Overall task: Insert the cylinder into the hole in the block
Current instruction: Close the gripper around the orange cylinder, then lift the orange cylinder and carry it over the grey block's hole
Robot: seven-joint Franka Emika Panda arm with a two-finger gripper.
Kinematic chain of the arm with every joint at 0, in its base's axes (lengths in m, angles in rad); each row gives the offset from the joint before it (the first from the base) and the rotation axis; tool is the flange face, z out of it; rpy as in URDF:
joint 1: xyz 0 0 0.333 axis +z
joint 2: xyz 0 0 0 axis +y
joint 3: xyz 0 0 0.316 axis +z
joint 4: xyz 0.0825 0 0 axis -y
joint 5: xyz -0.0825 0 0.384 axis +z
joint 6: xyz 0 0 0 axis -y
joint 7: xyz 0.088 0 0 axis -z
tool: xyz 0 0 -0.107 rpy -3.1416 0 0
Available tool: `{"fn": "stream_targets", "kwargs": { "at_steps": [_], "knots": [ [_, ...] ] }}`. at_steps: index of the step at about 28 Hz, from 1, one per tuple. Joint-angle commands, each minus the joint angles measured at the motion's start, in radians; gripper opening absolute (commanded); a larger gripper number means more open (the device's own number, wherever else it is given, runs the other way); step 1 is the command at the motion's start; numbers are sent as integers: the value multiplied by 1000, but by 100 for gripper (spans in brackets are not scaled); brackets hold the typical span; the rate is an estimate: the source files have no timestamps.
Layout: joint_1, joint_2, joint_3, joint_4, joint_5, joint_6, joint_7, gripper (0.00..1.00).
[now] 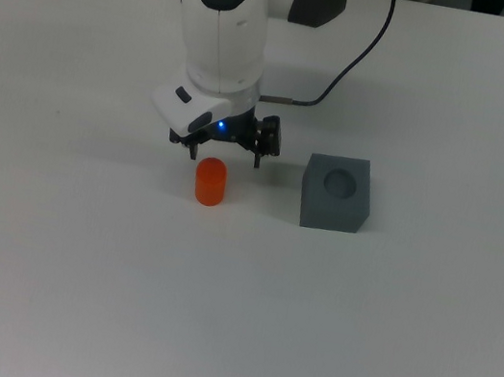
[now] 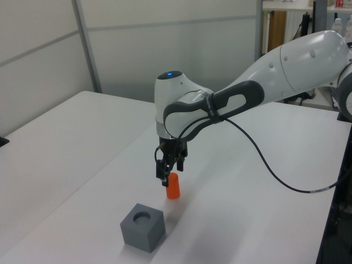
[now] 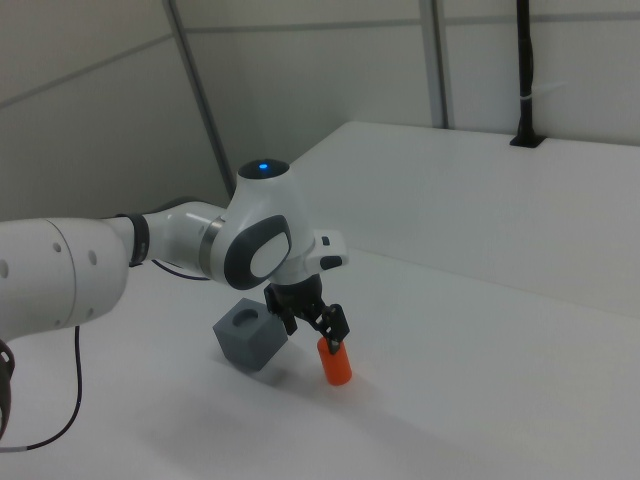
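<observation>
Top view: orange cylinder (image 1: 210, 182) upright on white table (image 1: 399, 351), grey block (image 1: 336, 193) at 3 o'clock, apart, hole (image 1: 339, 181) facing up. Gripper (image 1: 224, 156) at cylinder's 12 o'clock, fingers spread, empty. Black cable (image 1: 352, 65) trailing behind arm.

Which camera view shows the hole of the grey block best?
The top view: it looks almost straight into the hole of the block. The left view shows the hole as a slanted oval, unobstructed. The right view shows it small, close beside the arm.

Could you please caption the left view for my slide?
Open gripper poised at the upright cylinder, block waiting nearby.
</observation>
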Motion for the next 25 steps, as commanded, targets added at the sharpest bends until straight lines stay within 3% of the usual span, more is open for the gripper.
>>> {"fn": "stream_targets", "kwargs": {
  "at_steps": [1,7,12,15,21,25],
  "knots": [
    [0,8,-9,-13,-31,42,-7,100],
    [-2,40,-9,-12,-57,80,-7,99],
    [-5,46,-10,-12,-58,91,-7,82],
    [-5,49,-10,-12,-60,102,-7,82],
    [-5,52,-10,-12,-62,116,-7,49],
    [-3,35,-10,-12,-62,103,-7,32]
  ]
}}
